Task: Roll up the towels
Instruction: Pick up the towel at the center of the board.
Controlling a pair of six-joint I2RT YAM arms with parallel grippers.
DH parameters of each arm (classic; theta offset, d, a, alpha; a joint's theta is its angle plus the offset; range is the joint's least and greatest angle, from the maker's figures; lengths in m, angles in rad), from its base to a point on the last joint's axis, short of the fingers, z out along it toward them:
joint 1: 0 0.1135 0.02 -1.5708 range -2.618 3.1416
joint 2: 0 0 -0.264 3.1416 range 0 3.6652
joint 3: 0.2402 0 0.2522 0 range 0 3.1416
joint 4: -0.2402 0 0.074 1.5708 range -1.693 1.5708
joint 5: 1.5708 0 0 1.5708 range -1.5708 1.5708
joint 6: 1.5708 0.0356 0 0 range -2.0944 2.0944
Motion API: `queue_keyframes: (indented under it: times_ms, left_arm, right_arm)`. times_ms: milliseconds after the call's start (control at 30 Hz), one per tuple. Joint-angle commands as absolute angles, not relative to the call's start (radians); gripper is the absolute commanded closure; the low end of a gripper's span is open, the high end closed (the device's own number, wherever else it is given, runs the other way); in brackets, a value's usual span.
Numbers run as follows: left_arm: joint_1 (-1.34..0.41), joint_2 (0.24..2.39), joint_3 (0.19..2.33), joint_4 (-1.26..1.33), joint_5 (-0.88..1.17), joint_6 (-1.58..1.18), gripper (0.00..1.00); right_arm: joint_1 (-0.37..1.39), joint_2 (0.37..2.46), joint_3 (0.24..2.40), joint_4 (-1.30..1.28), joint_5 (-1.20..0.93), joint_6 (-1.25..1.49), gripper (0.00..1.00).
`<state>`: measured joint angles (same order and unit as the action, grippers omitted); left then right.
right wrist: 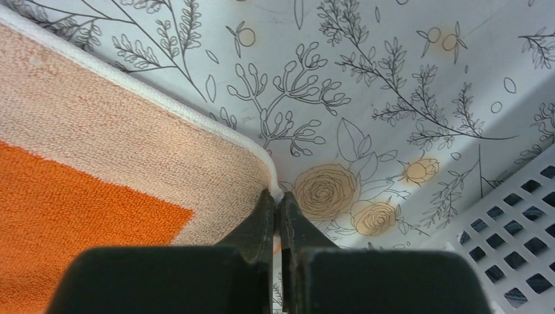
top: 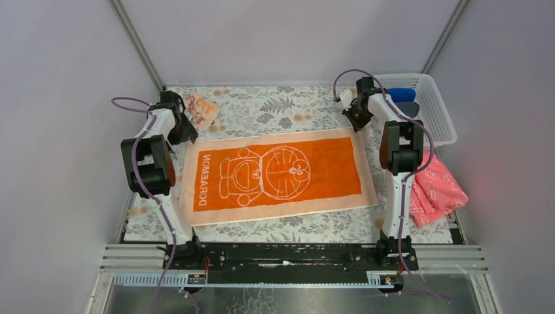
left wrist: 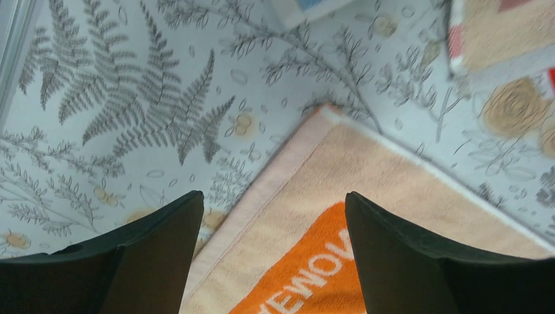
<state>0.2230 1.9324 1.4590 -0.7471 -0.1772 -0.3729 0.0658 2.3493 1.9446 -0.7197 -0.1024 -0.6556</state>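
A large towel (top: 278, 175), orange in the centre with a white cartoon outline, lettering and a peach border, lies spread flat mid-table. My left gripper (top: 186, 134) is open over its far left corner; in the left wrist view (left wrist: 271, 196) one finger is over the tablecloth and the other over the towel (left wrist: 366, 163). My right gripper (top: 357, 123) is shut on the towel's far right corner, pinching its white edge in the right wrist view (right wrist: 277, 195) next to the peach border (right wrist: 98, 163). A small pale peach towel (top: 201, 110) with orange lettering lies at the far left, also showing in the left wrist view (left wrist: 504, 33).
A white slotted basket (top: 429, 104) at the far right holds a blue roll (top: 406, 95) and a dark grey roll (top: 409, 108); its corner shows in the right wrist view (right wrist: 517, 222). A pink patterned cloth (top: 435, 190) lies beside the right arm. Floral tablecloth covers the table.
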Motion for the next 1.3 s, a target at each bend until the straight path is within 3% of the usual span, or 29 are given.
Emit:
queue_keyframes:
  times_ms: [0, 100, 300, 433, 800, 1033, 1200, 1267]
  left_arm:
    - [0.222, 2.003, 1.563, -0.774, -0.213, -0.356, 0.23]
    - [0.222, 2.058, 1.606, -0.772, -0.194, -0.318, 0.31]
    - [0.224, 2.149, 1.668, -0.788, -0.16, -0.249, 0.56]
    - [0.228, 2.185, 1.696, -0.788, -0.104, -0.229, 0.62]
    - [0.237, 2.29, 1.713, -0.81, -0.03, -0.203, 0.64]
    - [0.242, 2.344, 1.707, -0.824, -0.001, -0.19, 0.8]
    - [0.249, 2.347, 1.728, -0.83, 0.019, -0.18, 0.99]
    - [0.251, 2.324, 1.744, -0.829, 0.02, -0.177, 1.0]
  right_arm:
    - [0.057, 2.323, 1.908, -0.7, -0.012, -0.663, 1.0]
    - [0.056, 2.322, 1.905, -0.701, -0.025, -0.658, 1.0]
    - [0.058, 2.318, 1.889, -0.694, -0.033, -0.657, 1.0]
    - [0.057, 2.316, 1.886, -0.693, -0.028, -0.659, 1.0]
    - [0.057, 2.303, 1.871, -0.684, -0.031, -0.658, 1.0]
    - [0.056, 2.295, 1.868, -0.683, -0.041, -0.656, 1.0]
    - [0.058, 2.295, 1.878, -0.677, -0.053, -0.644, 1.0]
    - [0.058, 2.294, 1.894, -0.678, -0.047, -0.637, 1.0]
